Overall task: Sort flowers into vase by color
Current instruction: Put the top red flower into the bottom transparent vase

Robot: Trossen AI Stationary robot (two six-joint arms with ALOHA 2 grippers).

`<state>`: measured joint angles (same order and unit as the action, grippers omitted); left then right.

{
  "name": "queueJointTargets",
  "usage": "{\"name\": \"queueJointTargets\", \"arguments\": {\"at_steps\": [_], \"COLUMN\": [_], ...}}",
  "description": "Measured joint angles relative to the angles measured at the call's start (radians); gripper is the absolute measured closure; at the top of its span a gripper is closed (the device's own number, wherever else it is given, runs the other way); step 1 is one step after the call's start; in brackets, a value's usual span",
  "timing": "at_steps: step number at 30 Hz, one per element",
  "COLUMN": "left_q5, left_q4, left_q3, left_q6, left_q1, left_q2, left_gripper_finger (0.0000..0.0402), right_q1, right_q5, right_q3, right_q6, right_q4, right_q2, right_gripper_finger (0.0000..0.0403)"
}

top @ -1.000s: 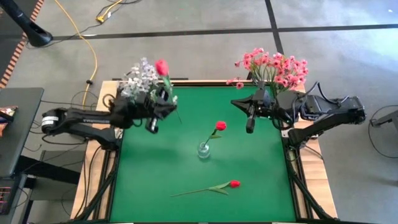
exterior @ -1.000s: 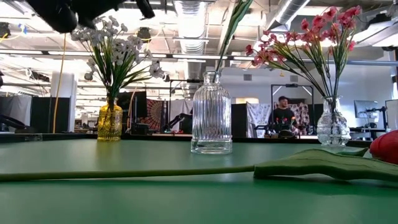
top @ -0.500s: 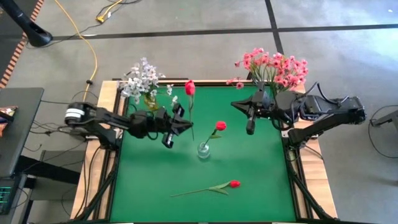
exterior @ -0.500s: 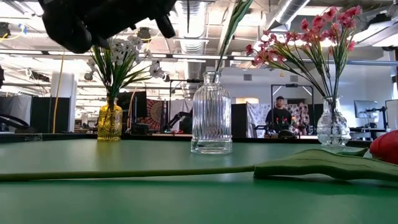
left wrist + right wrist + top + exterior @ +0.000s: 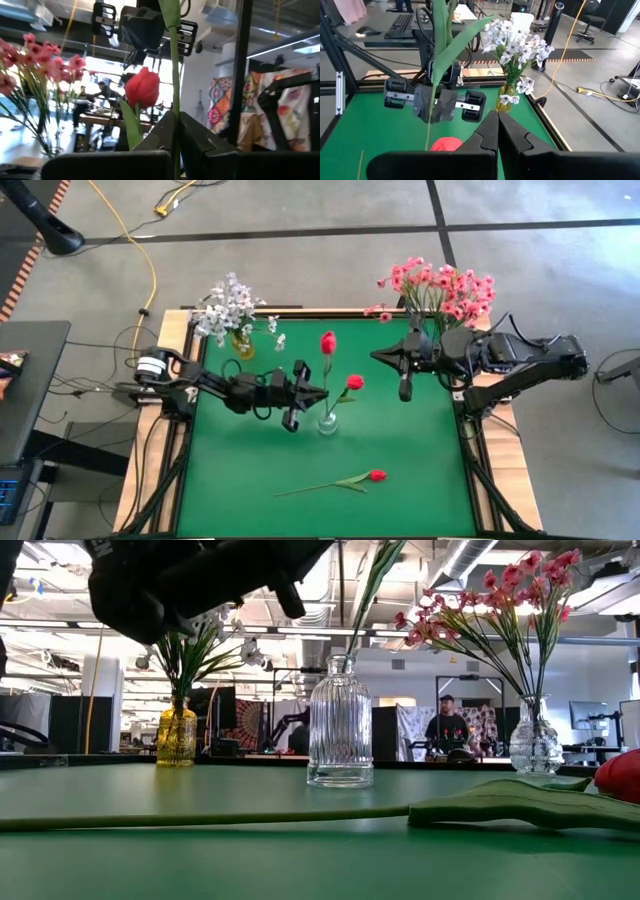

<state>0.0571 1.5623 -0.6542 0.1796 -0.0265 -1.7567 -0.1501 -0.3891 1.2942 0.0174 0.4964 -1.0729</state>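
My left gripper (image 5: 316, 393) reaches from the table's left to just beside the clear ribbed vase (image 5: 327, 421) and is shut on a red flower whose bud (image 5: 328, 342) stands above it. A second red flower (image 5: 354, 382) stands in that vase. A third one (image 5: 340, 482) lies flat on the green table near the front. Whitish flowers (image 5: 232, 308) stand in a yellow vase (image 5: 177, 735) at the far left. Pink flowers (image 5: 440, 288) fill a clear vase at the far right. My right gripper (image 5: 404, 388) hovers shut at the far right, holding nothing. My left gripper pinches the held flower's green stem (image 5: 175, 107) between its two fingers, well below the bud and the long leaf (image 5: 445, 47). The fingers come from the table's left, tipped slightly upward, and lie across the stem. The flower stands upright, clear of the table, with its lower stem (image 5: 427, 135) hanging below the fingers.
The lying flower's stem and leaf (image 5: 500, 805) stretch across the table's near part. Bare green table (image 5: 240, 470) lies at the front left and front right (image 5: 430, 470). A person (image 5: 447, 725) stands in the room behind the table.
My left gripper has swung from the yellow vase at the far left toward the table's middle and down to beside the clear vase. It has stayed shut on the red flower, which has travelled along upright.
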Motion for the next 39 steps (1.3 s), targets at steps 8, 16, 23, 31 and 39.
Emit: {"name": "queueJointTargets", "arguments": {"at_steps": [8, 16, 23, 31, 39], "left_q5": [-0.047, -0.046, -0.039, -0.046, -0.033], "left_q4": [-0.011, -0.117, -0.157, -0.056, -0.125], "left_q3": [-0.010, -0.010, -0.010, 0.072, 0.080], "left_q6": [-0.044, -0.060, -0.084, -0.078, -0.066], "left_q1": [0.010, 0.000, 0.000, 0.013, 0.014], "left_q2": [-0.013, -0.013, -0.013, -0.013, -0.012], "left_gripper_finger": [0.0401, 0.0401, 0.0401, 0.0401, 0.0401], "right_q1": [0.000, 0.000, 0.000, 0.001, 0.020], "right_q5": [0.033, 0.049, 0.049, 0.049, 0.048], "right_q3": [0.000, 0.000, 0.000, 0.000, 0.000], "right_q6": [0.000, 0.000, 0.000, 0.000, 0.000], "right_q4": [0.024, 0.023, 0.023, 0.019, 0.014], "right_q2": [0.000, 0.000, 0.000, 0.000, 0.000], "right_gripper_finger": [0.0374, 0.0374, 0.0373, 0.0374, 0.0375]}}
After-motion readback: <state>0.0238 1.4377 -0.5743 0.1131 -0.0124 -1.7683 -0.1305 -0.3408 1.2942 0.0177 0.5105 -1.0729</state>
